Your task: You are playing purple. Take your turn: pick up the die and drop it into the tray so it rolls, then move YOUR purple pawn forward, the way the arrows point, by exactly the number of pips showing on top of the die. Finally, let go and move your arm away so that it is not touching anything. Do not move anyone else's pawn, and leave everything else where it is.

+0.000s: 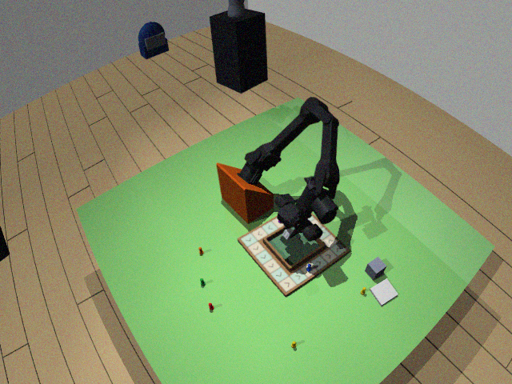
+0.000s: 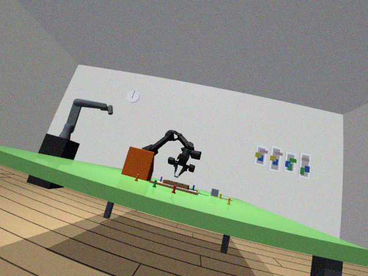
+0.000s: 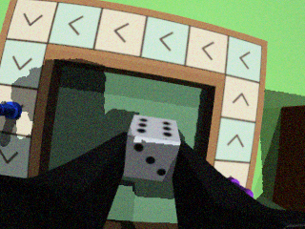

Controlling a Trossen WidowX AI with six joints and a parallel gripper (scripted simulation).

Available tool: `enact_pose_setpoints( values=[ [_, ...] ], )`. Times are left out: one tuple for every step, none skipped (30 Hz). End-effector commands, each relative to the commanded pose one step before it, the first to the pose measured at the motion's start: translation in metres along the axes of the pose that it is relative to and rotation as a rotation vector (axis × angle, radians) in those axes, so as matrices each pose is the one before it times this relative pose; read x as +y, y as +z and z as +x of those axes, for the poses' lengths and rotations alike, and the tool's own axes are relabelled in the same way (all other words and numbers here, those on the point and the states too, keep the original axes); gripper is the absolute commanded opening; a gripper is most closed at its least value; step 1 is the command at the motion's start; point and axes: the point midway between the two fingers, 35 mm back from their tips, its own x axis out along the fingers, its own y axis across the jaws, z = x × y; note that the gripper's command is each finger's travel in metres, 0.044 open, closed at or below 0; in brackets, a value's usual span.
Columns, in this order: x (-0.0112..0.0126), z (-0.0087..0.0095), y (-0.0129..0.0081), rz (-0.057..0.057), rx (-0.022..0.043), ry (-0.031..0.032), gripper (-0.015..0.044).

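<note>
Gripping pale cubic die, square tray

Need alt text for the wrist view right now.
The black tool grips a white pipped die above the dark green, brown-framed tray. Arrow-marked board squares ring the tray, with a blue pawn at left.

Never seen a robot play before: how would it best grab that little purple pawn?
Likely from straight above, fingers closing on the sides of the purple pawn near its top. It stands upright and slim on a board square, so a sideways approach might tip it. The gripper holds the die now.
</note>
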Motion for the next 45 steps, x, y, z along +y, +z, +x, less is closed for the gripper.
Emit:
enact_pose_setpoints(
  values=[
    [-0.00213, 0.00069, 0.00028, 0.0108, -0.11368, 0.00572, 0.0],
    [0.0001, 0.00004, 0.0001, 0.0025, -0.03211, 0.00401, 0.0],
    [0.00019, -0.0001, 0.00009, 0.0028, -0.03189, 0.00521, 0.0],
    [-0.00016, 0.00063, -0.00007, 0.003, -0.03116, 0.00604, 0.0],
    [-0.00009, 0.00049, -0.00009, 0.0033, -0.03151, 0.0074, 0.0],
    [-0.00001, 0.00034, -0.0001, 0.0036, -0.03116, 0.00863, 0.0],
    [0.00006, 0.00019, -0.00011, 0.0039, -0.03078, 0.00983, 0.0],
    [0.00013, 0.00004, -0.00012, 0.0042, -0.03037, 0.01102, 0.0],
    [0.0002, -0.00011, -0.00013, 0.0045, -0.02991, 0.01218, 0.0],
    [0.00027, -0.00025, -0.00013, 0.0048, -0.02928, 0.01325, 0.0],
    [0.00026, -0.0003, -0.00011, 0.0041, -0.02282, 0.01127, 0.0],
    [0.00018, -0.00022, -0.00007, 0.0026, -0.01353, 0.00709, 0.0],
    [0.00006, -0.00008, -0.00002, 0.0009, -0.00448, 0.00242, 0.0],
    [0.00094, -0.0027, 0.00084, 0.0, -0.00003, 0.0001, 0.0],
    [0.00262, -0.0082, 0.00257, 0.0, -0.00011, 0.00027, 0.0],
    [0.00245, -0.009, 0.00285, 0.0, -0.00013, 0.00026, 0.0],
    [0.00272, -0.01261, 0.00402, 0.0, -0.0002, 0.00029, 0.0],
    [0.00251, -0.01084, 0.00271, 0.0, -0.00013, 0.00023, 0.0],
    [0.00127, -0.00669, 0.00168, 0.0, -0.00008, 0.00012, 0.0],
    [0.00038, -0.00225, 0.00057, 0.0, -0.00003, 0.00003, 0.0],
    [0.0, 0.0, 0.0, 0.0, 0.0, 0.0, 0.0],
    [-0.00123, 0.0008, -0.00016, 0.0, 0.00001, -0.00008, 0.0],
    [-0.00123, 0.0008, -0.00016, 0.0, 0.00001, -0.00008, 0.0],
    [-0.00092, 0.00066, -0.00006, 0.0, 0.0, -0.00006, 0.0],
    [-0.00041, 0.0003, -0.00003, 0.0, 0.0, -0.00003, 0.0],
    [0.0, 0.0, 0.0, 0.0, 0.0, 0.0, 0.0],
    [0.0, 0.0, 0.0, 0.0, 0.0, 0.0, 0.0],
    [0.00078, -0.00077, 0.00004, 0.0, 0.0, 0.00006, 0.0],
    [0.00077, -0.00077, 0.00004, 0.0, 0.0, 0.00006, 0.0],
    [0.0, 0.0, 0.0, 0.0, 0.0, 0.0, 0.0],
    [0.0, 0.0, 0.0, 0.0, 0.0, 0.0, 0.0],
    [0.0, 0.0, 0.0, 0.0, 0.0, 0.0, 0.0],
    [0.0, 0.0, 0.0, 0.0, 0.0, 0.0, 0.0],
    [0.0, 0.0, 0.0, 0.0, 0.0, 0.0, 0.0],
    [0.0, 0.0, 0.0, 0.0, 0.0, 0.0, 0.0],
    [0.0, 0.0, 0.0, 0.0, 0.0, 0.0, 0.0],
    [0.0, 0.0, 0.0, 0.0, 0.0, 0.0, 0.0],
    [0.0, 0.0, 0.0, 0.0, 0.0, 0.0, 0.0],
    [0.0, 0.0, 0.0, 0.0, 0.0, 0.0, 0.0],
    [-0.001, 0.00144, -0.00096, 0.0047, 0.00456, -0.00379, 0.0],
    [0.0, 0.0, 0.0, 0.0, 0.0, 0.0, 0.0],
    [0.0, 0.0, 0.0, 0.0, 0.0, 0.0, 0.0],
    [0.0, 0.0, 0.0, 0.0, 0.0, 0.0, 0.0],
    [0.0, 0.0, 0.0, 0.0, 0.0, 0.0, 0.0],
    [0.0, 0.0, 0.0, 0.0, 0.0, 0.0, 0.0]
  ],
)
